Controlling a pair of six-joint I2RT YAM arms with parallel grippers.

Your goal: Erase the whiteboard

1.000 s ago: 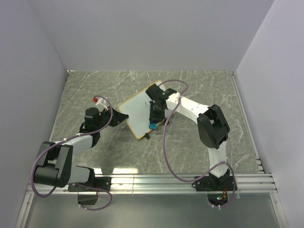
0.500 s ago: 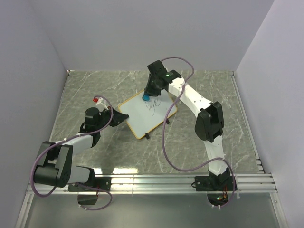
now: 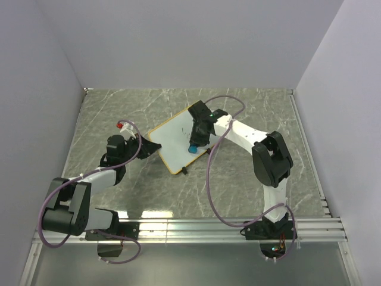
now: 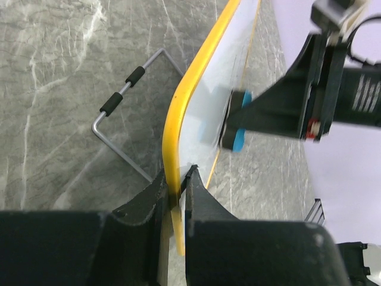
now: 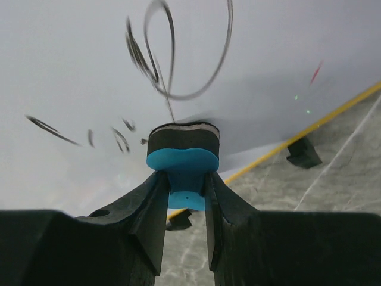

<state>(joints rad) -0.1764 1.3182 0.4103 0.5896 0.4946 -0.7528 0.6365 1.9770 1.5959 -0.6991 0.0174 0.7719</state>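
Left arm stretched low across the table (image 3: 250, 107), left gripper (image 4: 177, 182) clamped on the near-left edge of the whiteboard (image 3: 172, 140). Right arm folded inward above it, right gripper (image 5: 183, 179) pinching a blue eraser (image 5: 183, 159) pressed onto the white face beside black scribbles.

Whiteboard mid-table, face tilted up, long axis near-left to far-right. 1 wire stand (image 4: 119, 101) just beside its edge, 1 small red item (image 3: 122, 126) near the left gripper.
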